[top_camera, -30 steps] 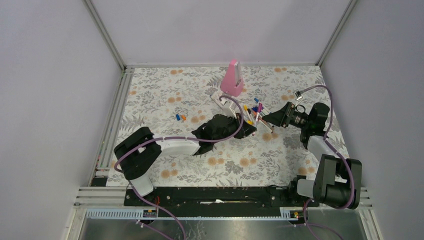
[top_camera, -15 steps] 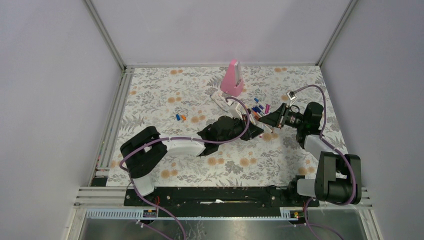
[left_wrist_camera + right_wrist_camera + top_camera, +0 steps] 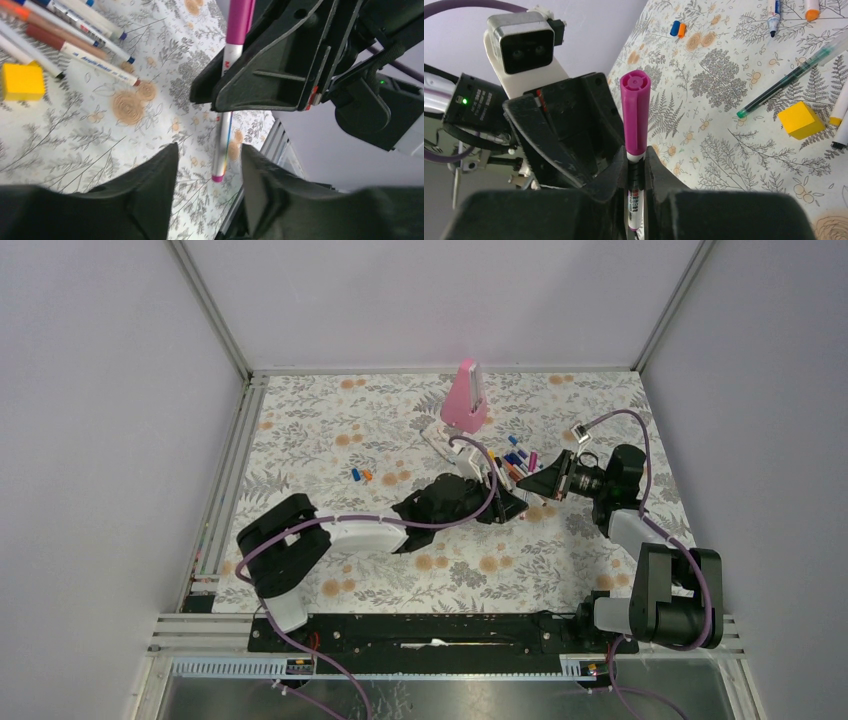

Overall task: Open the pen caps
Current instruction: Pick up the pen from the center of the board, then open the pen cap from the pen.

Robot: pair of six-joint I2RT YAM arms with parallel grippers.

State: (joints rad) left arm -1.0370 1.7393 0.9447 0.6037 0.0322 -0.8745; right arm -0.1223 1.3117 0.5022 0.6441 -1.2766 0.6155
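- Two grippers meet in the top view, the left gripper [image 3: 507, 503] just at 8 o'clock of the right gripper [image 3: 530, 483]
- The right gripper's fingers [image 3: 659, 182] are pinched tight on a white pen [image 3: 221, 140], gripping the barrel just below its cap
- The magenta cap [image 3: 635, 112] sits on that pen, sticking out at 12 o'clock from the right fingers in the right wrist view
- The left gripper's fingers [image 3: 150, 185] stand partly apart and hold nothing; the pen's far end hangs in the gap between them, seemingly touching neither, though the angle makes that hard to judge
- Many pens [image 3: 510, 458] lie in a pile at 12 o'clock of the two grippers
- Two loose caps [image 3: 361, 475], blue and orange, lie side by side at 9 o'clock of the left gripper, well apart from it
- A yellow block [image 3: 801, 120] lies near the pile, with a green pen [image 3: 789, 80] at its 10 o'clock
- A pink wedge [image 3: 465, 397] stands upright at 11 o'clock of the pile
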